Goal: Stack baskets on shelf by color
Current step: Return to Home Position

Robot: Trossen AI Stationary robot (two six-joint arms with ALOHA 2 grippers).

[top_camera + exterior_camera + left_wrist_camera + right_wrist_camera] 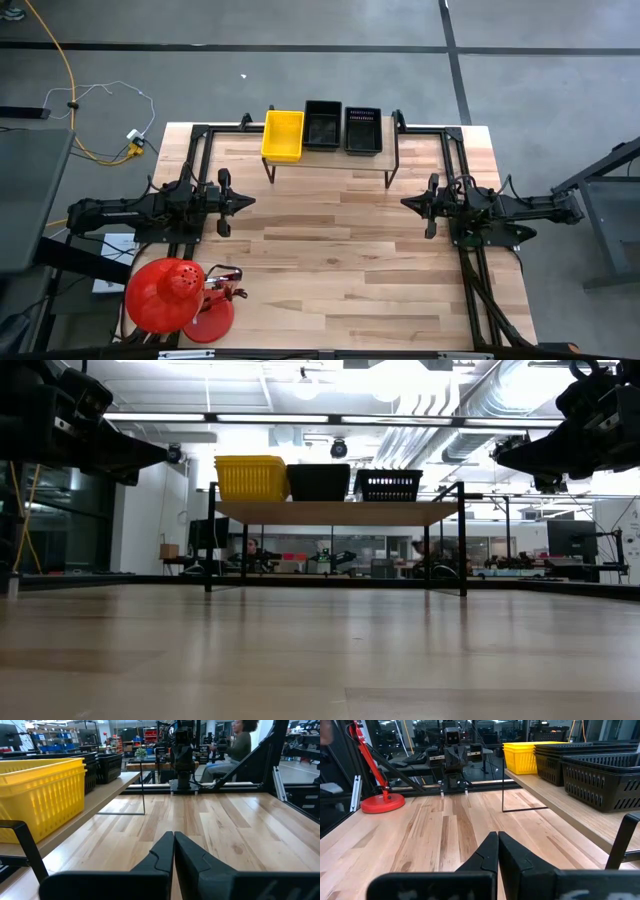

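On the shelf at the table's far side stand three piles of baskets: a yellow one at the left, a black one in the middle and another black one at the right. The low view shows the same row: yellow baskets, black baskets and black baskets on the shelf. My left gripper hovers shut at the table's left, holding nothing. My right gripper hovers shut at the right, also holding nothing. Both point toward the table's middle, in front of the shelf.
A red dome-shaped lamp on a red base stands at the table's near left corner. Black frame rails run along the left and right sides. A seated person shows beyond the table in the left wrist view.
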